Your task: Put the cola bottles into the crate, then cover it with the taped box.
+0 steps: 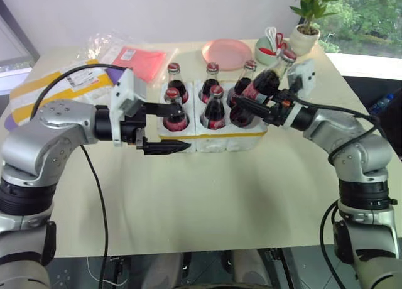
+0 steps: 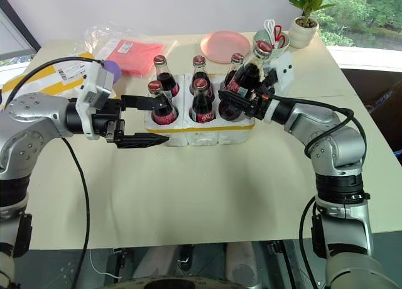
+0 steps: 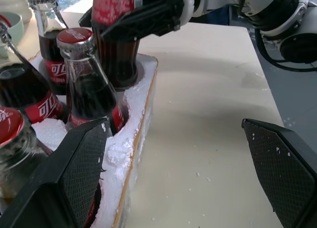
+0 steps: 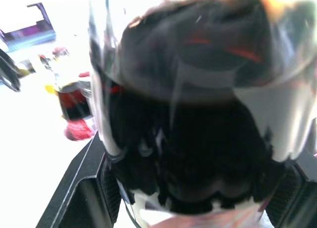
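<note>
The crate, a low white foam block with a thin yellow band, stands mid-table with several cola bottles upright in its holes. My right gripper is shut on one more cola bottle, which tilts with its base at the crate's front right hole. My left gripper is open at the crate's front left end: one finger beside the front left bottle, the other finger over the table. The taped box, with yellow bands and a label, lies back left, partly behind my left arm.
Behind the crate lie a red packet in clear plastic and a pink plate. A mint cup with scissors and a potted plant stand at the back right corner. Bare tabletop spreads in front of the crate.
</note>
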Available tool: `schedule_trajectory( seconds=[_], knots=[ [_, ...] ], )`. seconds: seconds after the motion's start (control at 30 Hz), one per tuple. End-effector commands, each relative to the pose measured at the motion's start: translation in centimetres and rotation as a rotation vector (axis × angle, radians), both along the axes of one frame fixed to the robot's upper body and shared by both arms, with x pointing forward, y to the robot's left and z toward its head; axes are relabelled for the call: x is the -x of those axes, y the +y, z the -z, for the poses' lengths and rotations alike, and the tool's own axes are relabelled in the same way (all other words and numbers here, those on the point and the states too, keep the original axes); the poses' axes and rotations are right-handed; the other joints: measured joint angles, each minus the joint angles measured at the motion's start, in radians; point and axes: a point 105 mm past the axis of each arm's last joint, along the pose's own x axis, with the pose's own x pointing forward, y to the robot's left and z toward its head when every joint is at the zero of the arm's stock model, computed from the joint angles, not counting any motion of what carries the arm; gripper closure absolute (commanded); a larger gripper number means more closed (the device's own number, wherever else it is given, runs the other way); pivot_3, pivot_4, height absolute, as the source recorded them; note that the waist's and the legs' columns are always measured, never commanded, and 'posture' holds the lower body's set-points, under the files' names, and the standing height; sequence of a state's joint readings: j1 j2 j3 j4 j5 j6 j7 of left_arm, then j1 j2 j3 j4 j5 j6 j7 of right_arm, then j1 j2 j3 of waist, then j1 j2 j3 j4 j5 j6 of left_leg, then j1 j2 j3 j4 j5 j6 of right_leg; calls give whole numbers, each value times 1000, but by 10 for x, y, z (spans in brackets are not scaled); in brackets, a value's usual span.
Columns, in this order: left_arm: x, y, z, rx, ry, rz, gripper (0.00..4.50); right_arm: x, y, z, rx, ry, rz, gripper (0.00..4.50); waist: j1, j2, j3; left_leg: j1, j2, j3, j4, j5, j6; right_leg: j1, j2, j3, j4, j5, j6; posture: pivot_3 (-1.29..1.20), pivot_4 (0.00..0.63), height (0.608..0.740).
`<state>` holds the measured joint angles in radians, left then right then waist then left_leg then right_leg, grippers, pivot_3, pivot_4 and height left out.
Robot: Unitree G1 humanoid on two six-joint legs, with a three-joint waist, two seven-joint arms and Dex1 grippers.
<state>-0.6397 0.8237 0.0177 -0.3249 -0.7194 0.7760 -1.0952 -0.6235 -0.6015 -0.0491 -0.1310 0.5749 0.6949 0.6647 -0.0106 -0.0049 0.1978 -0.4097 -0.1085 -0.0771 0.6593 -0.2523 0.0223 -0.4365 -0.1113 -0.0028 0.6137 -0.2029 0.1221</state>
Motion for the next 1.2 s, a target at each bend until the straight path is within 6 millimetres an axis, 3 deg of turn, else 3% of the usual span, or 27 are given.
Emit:
schedule_trajectory(
  seconds=[0.03,0.33,0.4,0.47,0.5,0.7,0.87,0.97,1.07,1.2],
  knots=[
    [3,5,-11,0,-60,-10,0,1,5,1,108,-77,-29,1669,-1,0,0,0,0,0,0,0,0,0,0,0,0,0,0,0,150,740],
    [3,6,-10,1,-69,-23,0,-15,-1,26,201,3,-16,1669,-1,0,0,0,0,0,1,0,0,0,0,0,0,0,0,0,150,740],
    [3,6,-10,1,-73,-27,0,-19,-2,31,181,54,-8,620,-1,-1,0,0,0,0,2,0,0,1,0,0,1,0,0,0,150,740],
    [3,6,-10,0,-76,-30,0,-21,-4,31,163,68,-5,85,-1,-2,-1,2,0,0,2,0,0,3,1,0,1,0,0,0,150,740],
    [3,6,-10,-2,-77,-33,0,-21,-4,30,157,66,-5,85,-1,-2,-1,2,1,0,2,0,0,3,1,0,1,0,0,0,150,740],
    [4,18,-9,-13,-102,-111,0,4,-13,2,128,48,-106,85,3,-2,-1,1,1,-1,2,0,0,2,1,0,1,0,0,0,150,740],
    [5,49,-16,-28,-162,-304,0,39,-40,-43,133,-19,-179,85,3,-1,0,-1,0,-1,1,-1,1,0,0,0,0,0,0,0,150,740],
    [1,85,-22,-62,-221,-518,0,54,-64,-76,89,-46,-160,85,-1,-1,0,-1,1,-1,1,-1,1,0,-1,0,-1,0,0,0,150,740],
    [0,125,-18,-155,-266,-711,0,65,-75,-88,105,-70,-158,85,-2,-1,0,0,1,0,-1,-1,1,0,-2,0,-1,0,0,0,150,740],
    [11,241,19,-645,-336,-1091,0,73,-76,-93,129,-108,-174,85,-7,-1,-1,2,2,4,-6,-1,1,-1,-4,1,-2,-2,-4,0,150,740]
  ],
)
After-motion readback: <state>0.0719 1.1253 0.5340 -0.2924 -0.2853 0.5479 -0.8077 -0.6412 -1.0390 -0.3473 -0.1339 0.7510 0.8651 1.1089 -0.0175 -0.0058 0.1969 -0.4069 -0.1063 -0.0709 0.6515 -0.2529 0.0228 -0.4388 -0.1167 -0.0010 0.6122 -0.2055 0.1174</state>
